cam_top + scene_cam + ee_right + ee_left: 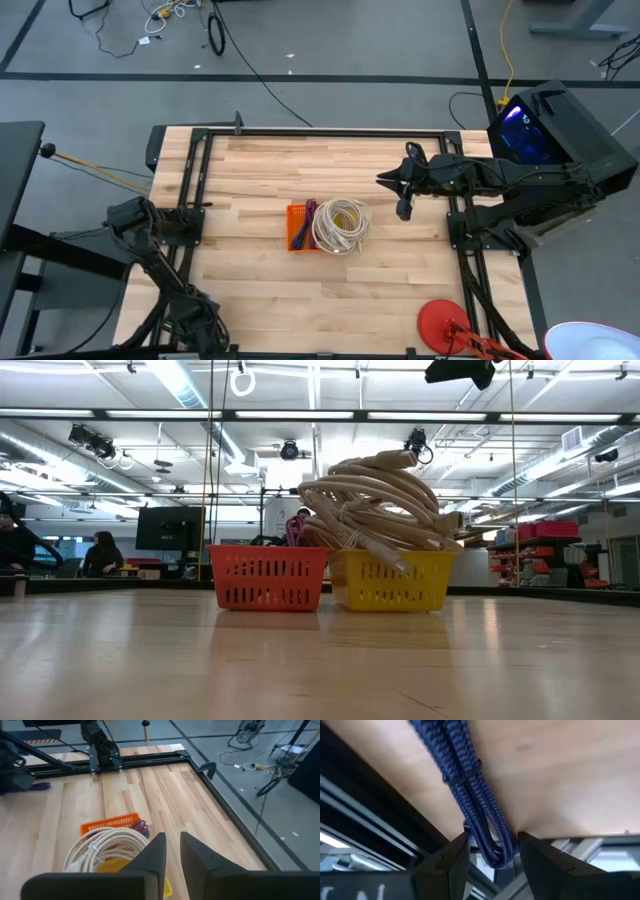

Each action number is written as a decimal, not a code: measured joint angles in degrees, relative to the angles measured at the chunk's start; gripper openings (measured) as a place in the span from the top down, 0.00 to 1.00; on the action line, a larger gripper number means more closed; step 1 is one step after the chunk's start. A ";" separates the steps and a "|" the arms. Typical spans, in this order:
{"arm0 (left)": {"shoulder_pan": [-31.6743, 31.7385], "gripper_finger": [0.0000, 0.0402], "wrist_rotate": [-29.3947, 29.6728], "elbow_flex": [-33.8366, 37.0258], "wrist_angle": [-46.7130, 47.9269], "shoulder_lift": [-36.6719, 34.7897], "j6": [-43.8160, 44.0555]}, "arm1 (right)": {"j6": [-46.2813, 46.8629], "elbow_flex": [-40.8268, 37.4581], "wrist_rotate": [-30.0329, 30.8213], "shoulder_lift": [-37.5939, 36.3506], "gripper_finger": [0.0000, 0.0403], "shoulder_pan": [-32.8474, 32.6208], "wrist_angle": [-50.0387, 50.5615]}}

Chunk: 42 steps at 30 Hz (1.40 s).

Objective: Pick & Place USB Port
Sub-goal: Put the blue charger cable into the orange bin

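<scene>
Beige cables [342, 226] fill the yellow basket [392, 581]; purple ones sit in the orange basket [297, 227]. Left gripper [492, 852], at the table's near-left corner, is open around a blue braided cable [470, 785], still to be delivered. Right gripper [171, 851] hovers empty, fingers slightly parted.

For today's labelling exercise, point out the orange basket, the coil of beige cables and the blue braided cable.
orange basket [268, 577], low view, on its front wall.
coil of beige cables [341, 226], high view, on the coil's loops.
blue braided cable [470, 795], left wrist view, on the doubled strands above the left gripper [493, 851].
</scene>
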<state>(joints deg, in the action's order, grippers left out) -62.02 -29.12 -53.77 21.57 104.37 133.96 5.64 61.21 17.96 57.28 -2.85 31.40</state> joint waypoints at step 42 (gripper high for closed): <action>30.14 0.96 54.25 0.90 7.35 -10.40 -40.69 | 0.15 0.00 -1.97 0.02 0.85 0.00 -2.23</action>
<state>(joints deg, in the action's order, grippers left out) -31.88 25.13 -52.87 28.92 93.97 93.28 5.79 61.21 15.99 57.30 -2.85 29.17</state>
